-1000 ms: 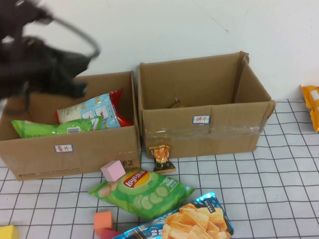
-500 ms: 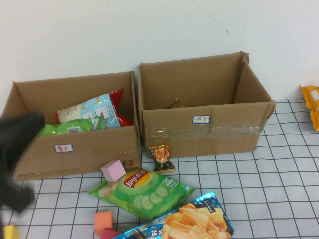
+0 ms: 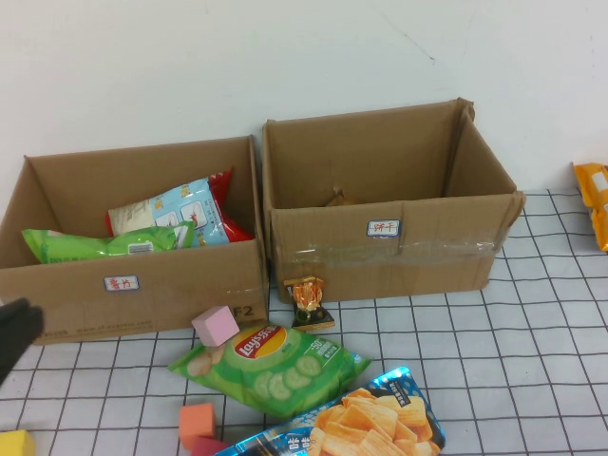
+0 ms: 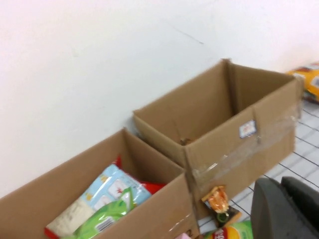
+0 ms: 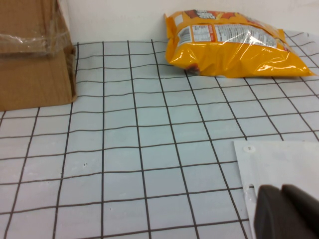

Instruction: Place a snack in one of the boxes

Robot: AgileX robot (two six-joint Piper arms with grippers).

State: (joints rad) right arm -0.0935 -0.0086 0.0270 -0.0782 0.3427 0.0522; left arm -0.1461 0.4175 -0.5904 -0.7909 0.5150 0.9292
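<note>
Two open cardboard boxes stand side by side. The left box (image 3: 180, 285) holds a green bag (image 3: 95, 244), a light blue bag (image 3: 166, 214) and a red bag (image 3: 228, 204). The right box (image 3: 380, 252) holds only a small brown thing. On the table in front lie a green Lay's bag (image 3: 271, 366), a blue bag of orange chips (image 3: 366, 423) and a small orange packet (image 3: 309, 299). My left gripper (image 4: 282, 183) is shut and empty; it shows as a dark shape (image 3: 14, 332) at the table's left edge. My right gripper (image 5: 282, 191) is shut and empty, low over the table at the right.
A yellow snack bag (image 5: 232, 42) lies at the far right, also at the high view's edge (image 3: 594, 199). A white flat sheet (image 5: 284, 164) lies under the right gripper. A pink block (image 3: 216, 325), an orange block (image 3: 197, 420) and a yellow block (image 3: 14, 444) lie at the front left.
My left arm has drawn back from above the left box, down and to the left edge of the high view. The snacks and boxes have not moved.
</note>
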